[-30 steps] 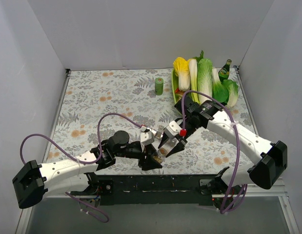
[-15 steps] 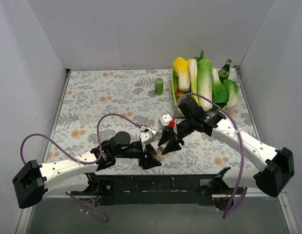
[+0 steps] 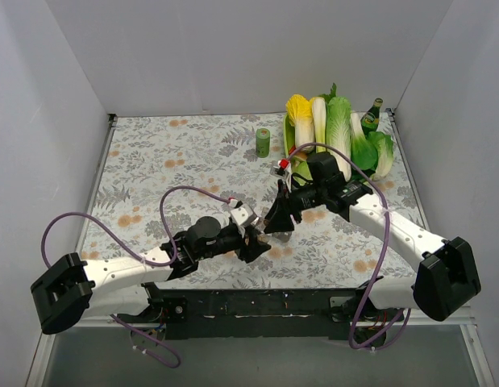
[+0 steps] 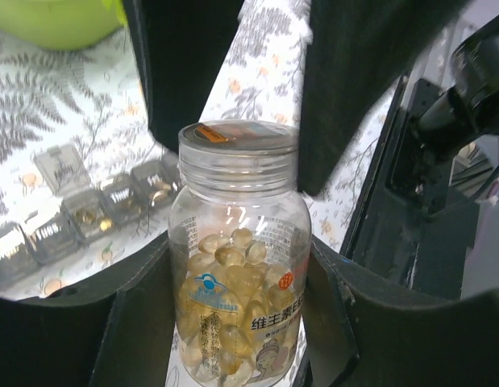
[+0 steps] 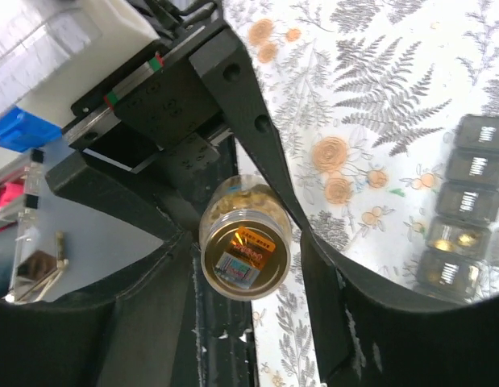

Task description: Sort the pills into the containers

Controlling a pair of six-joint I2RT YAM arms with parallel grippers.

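The pill bottle (image 4: pixel 239 266) is held upright in the left gripper (image 3: pixel 251 240), whose jaws are clamped on its clear sides. It is packed with yellow pills (image 4: pixel 230 256), and its top looks still sealed. Just beside the bottle, on the flowered counter (image 3: pixel 152 161), lies the strip of containers (image 4: pixel 96 211), a row of small joined boxes. Something yellow shows in two or three of them. The others look bare, though I can't make out whether their lids are up. Over the bottle hangs the right gripper (image 3: pixel 277 222), its jaws standing one to each side of the bottle's top and very close to it; whether they pinch it I cannot tell. Well beyond the bottle sit a small green cylinder (image 3: pixel 263 143) and a pile of vegetables (image 3: pixel 338 133), no part of this job. By my reckoning the sorting has barely begun: the bottle wants opening, then nearly every box wants filling.
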